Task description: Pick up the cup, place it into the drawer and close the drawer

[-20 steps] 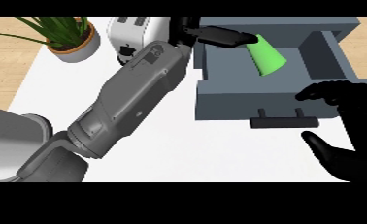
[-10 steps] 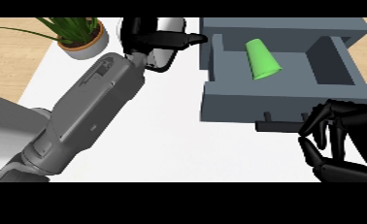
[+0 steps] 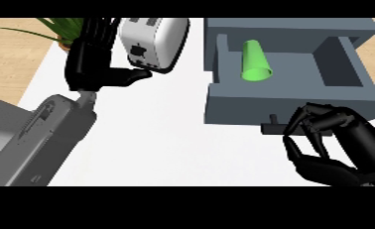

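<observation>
Surface [image 3: 161,124]: white, carried a toaster [image 3: 152,42] and plant [image 3: 70,29] at its far edge.
Cup [image 3: 256,60]: green, lay inside the open drawer [image 3: 282,101].
Left hand [image 3: 95,64]: fingers straight, beside toaster.
Right hand [image 3: 330,143]: fingers curled, empty, at the drawer's handle [image 3: 273,125].
Writing: none readable.

The cup [image 3: 256,61] looks like smooth green plastic with a slight sheen. The drawer [image 3: 282,105] is matt grey, evenly flat. The toaster [image 3: 154,42] has a glossy white shell. The counter [image 3: 168,134] is plain matt white. Both hands, left [image 3: 93,69] and right [image 3: 333,143], are glossy black.
</observation>
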You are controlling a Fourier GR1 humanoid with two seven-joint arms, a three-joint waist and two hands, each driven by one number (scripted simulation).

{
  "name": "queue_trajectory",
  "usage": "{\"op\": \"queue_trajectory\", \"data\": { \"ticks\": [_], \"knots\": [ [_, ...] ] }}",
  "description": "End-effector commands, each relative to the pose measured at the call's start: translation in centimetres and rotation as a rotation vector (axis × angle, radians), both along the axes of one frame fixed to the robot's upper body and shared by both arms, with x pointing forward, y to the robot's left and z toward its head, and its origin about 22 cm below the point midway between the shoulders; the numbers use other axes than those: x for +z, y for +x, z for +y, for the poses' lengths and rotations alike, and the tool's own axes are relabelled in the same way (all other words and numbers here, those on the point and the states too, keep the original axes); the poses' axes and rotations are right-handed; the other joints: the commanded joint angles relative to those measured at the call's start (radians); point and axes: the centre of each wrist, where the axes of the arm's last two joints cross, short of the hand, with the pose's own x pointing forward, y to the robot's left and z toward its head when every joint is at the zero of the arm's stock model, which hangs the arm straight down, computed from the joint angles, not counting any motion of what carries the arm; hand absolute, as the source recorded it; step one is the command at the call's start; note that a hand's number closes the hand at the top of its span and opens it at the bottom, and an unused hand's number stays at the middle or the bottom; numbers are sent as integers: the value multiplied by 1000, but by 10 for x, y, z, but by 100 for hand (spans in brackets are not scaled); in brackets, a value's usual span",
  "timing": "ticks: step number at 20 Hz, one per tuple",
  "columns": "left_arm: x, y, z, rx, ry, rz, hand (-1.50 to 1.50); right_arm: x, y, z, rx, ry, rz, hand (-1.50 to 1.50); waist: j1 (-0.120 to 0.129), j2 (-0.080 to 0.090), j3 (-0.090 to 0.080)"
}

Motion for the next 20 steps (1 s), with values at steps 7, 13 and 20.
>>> {"op": "queue_trajectory", "data": {
  "ticks": [7,13,20],
  "knots": [
    [-33,-48,59,-3,-7,15,-150,-36,24,8,61,-469,-100,150,0,7,0],
    [-47,-65,100,23,-19,15,-150,-82,55,23,61,-531,-89,150,-14,9,0],
    [-32,-89,116,16,-21,13,-150,-83,91,50,22,-661,-39,-150,-11,5,0]
  ]
}}
